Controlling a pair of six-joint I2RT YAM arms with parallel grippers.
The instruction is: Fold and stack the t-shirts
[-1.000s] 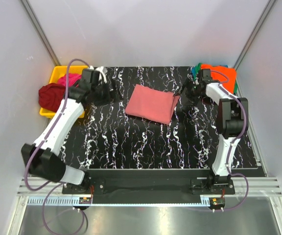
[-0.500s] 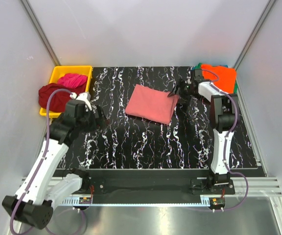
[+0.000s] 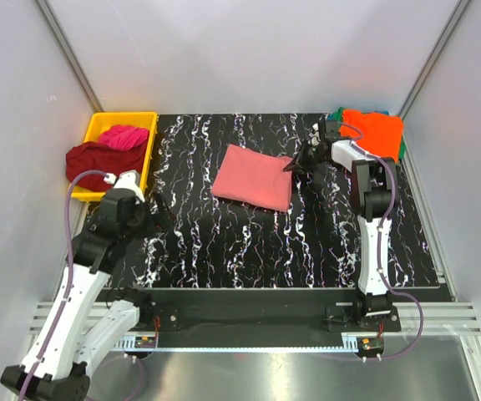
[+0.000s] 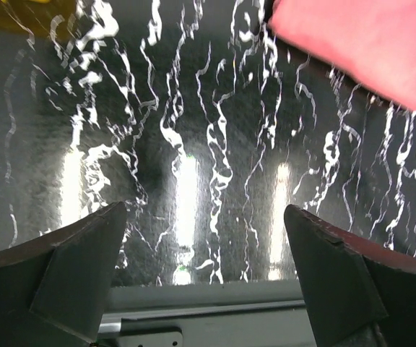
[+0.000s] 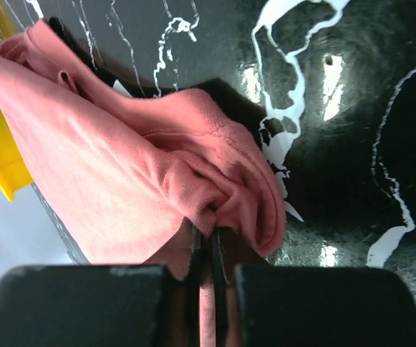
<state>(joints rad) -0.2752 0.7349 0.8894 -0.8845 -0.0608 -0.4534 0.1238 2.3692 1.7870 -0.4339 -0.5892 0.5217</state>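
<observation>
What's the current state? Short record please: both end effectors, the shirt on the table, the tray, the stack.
left end effector: open, empty, over the black marbled table
right end effector: shut on the salmon-pink t-shirt, pinching bunched cloth at its right corner
salmon-pink t-shirt: folded, mid-table
yellow tray: magenta t-shirt inside, dark red t-shirt spilling over its left rim, both crumpled
stack: orange t-shirt on top, green t-shirt edge showing beneath, far right corner
</observation>
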